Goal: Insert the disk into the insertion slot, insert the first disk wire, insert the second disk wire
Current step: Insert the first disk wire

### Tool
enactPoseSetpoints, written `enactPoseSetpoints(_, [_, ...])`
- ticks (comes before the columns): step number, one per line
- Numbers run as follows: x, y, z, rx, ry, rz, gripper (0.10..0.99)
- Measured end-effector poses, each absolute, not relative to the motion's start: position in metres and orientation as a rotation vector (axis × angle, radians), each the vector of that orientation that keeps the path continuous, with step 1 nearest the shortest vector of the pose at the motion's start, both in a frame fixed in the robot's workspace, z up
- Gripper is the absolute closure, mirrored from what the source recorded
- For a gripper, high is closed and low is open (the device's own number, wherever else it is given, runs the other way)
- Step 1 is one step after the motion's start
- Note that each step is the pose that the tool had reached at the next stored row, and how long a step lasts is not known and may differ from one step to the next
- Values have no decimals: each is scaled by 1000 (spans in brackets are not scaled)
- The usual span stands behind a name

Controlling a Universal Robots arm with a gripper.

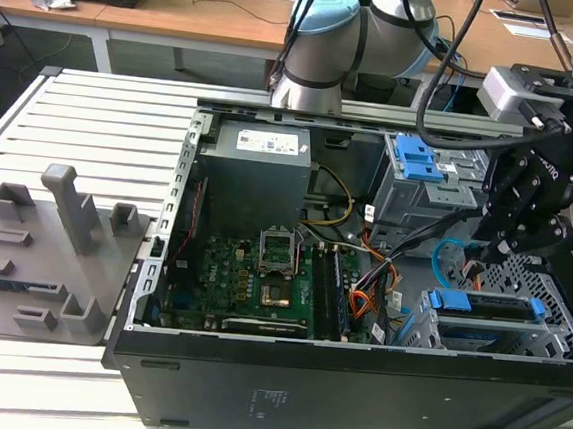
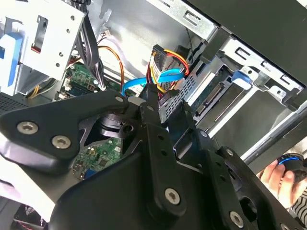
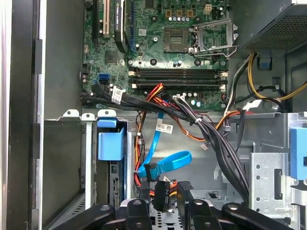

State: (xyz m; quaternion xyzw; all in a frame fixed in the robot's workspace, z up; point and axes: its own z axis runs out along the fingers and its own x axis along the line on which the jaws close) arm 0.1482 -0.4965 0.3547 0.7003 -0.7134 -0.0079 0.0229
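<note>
While my claw (image 3: 164,189) looks half open around the first disk wire (image 2: 165,60), the disk (image 1: 486,305) sits just below — toward the near side.

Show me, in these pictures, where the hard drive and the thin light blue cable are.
hard drive (image 1: 484,305): exterior view, on the blue bracket along its top.
light blue cable (image 3: 172,159): first wrist view, on the curved loop.

The second disk wire (image 3: 182,158) is light blue, the disk (image 1: 486,305) framed in bright blue, the motherboard (image 1: 246,271) green.
</note>
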Motion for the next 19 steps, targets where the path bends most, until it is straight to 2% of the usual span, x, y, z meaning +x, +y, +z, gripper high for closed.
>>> enactPoseSetpoints(3, [148,-497,355,2169,-2209,-24,741])
enactPoseSetpoints(4, [148,-497,355,2169,-2209,-24,804])
enactPoseSetpoints(5, [148,-497,355,2169,-2209,-24,804])
enactPoseSetpoints(7, [148,-497,355,2168,-2209,-24,925])
enactPoseSetpoints(19, [158,-499,354,2168,-2209,-23,925])
